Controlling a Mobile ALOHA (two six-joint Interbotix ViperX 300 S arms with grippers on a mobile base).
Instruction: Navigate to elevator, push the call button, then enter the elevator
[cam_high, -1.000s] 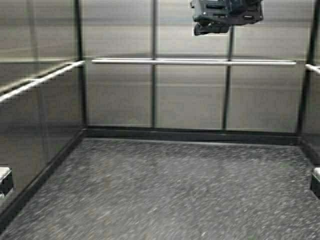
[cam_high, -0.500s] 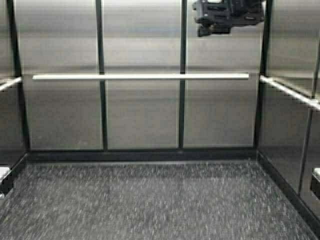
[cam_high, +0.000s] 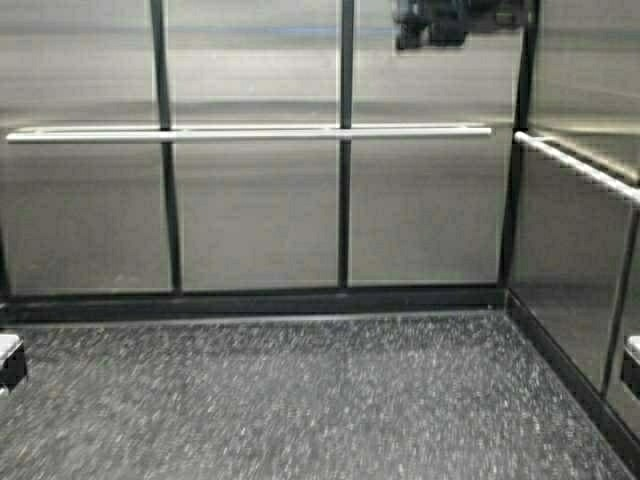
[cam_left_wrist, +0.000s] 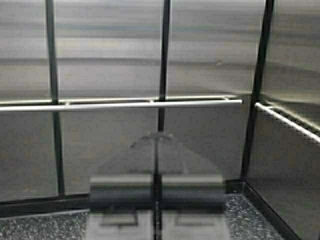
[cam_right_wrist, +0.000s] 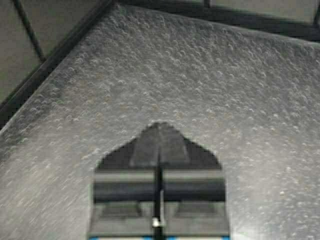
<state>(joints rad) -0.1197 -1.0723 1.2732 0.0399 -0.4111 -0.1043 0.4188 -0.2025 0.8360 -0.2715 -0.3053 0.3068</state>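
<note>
Elevator (cam_high: 260, 210) steel panels and handrail (cam_high: 250, 133) stand ahead of our closed left gripper (cam_left_wrist: 157, 145), speckled floor (cam_right_wrist: 210, 80) beneath our closed right gripper (cam_right_wrist: 159, 127); rigid, heavy, slick, we judge nothing needs gripping.

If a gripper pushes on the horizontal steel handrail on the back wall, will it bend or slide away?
The horizontal steel handrail probably stays rigid: it looks like solid metal, mounted across the brushed steel back wall. Its smooth, shiny surface likely lets fingers slip. It seems unable to roll or tip.
</note>
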